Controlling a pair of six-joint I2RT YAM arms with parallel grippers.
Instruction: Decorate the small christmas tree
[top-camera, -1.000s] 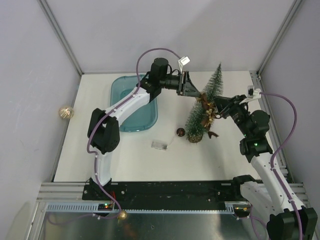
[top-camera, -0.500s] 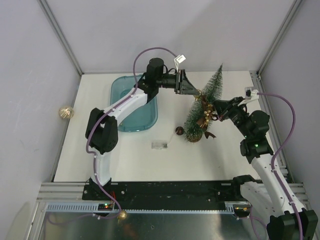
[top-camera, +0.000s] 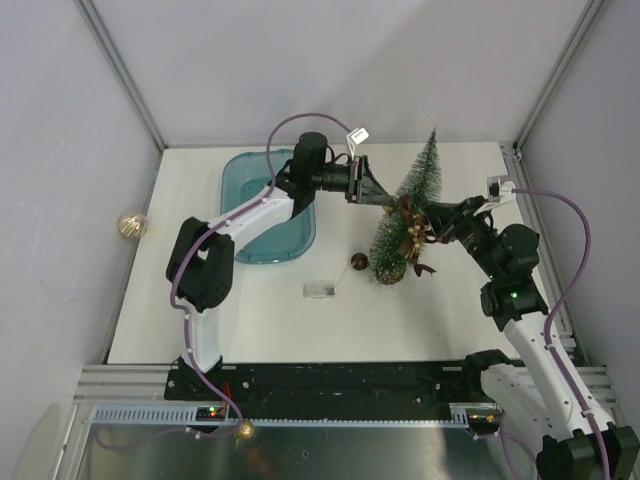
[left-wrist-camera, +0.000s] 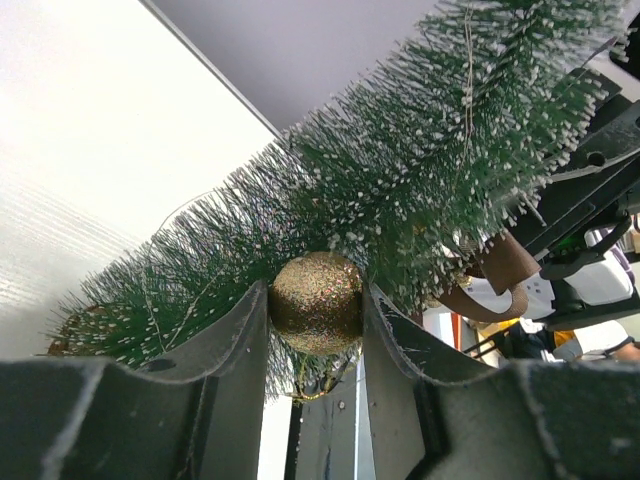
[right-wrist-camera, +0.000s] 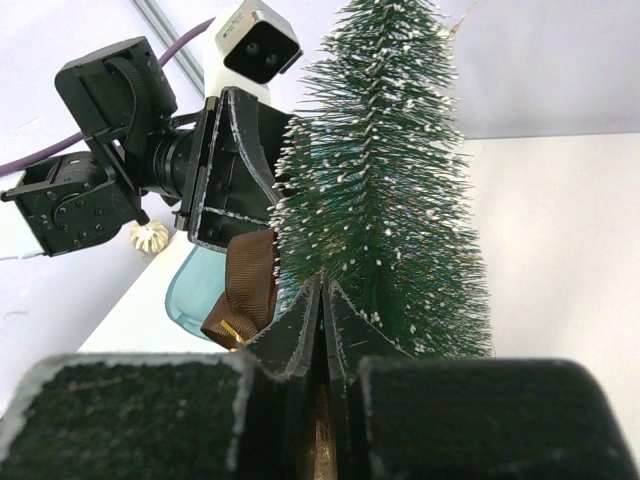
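Small christmas tree (top-camera: 424, 172): stands on its base on the right half of the desk (top-camera: 250, 320), to the right of the teal tray (top-camera: 262, 235) and between the two claws, with a brown ribbon bow (right-wrist-camera: 245, 290) hanging among its lower bristles. Left claw (left-wrist-camera: 316, 298): clamped on a gold glitter ball (left-wrist-camera: 316, 310), which is pressed against the tree's bristles. Right claw (right-wrist-camera: 322, 292): fingers pressed together at the tree's right side; whether anything is pinched between them cannot be told.

A robotics lab cell: a white table (top-camera: 260, 320) boxed in by plain grey walls (top-camera: 300, 60) and aluminium posts (top-camera: 120, 75), with cabled arms (top-camera: 215, 270) bolted at its edge.
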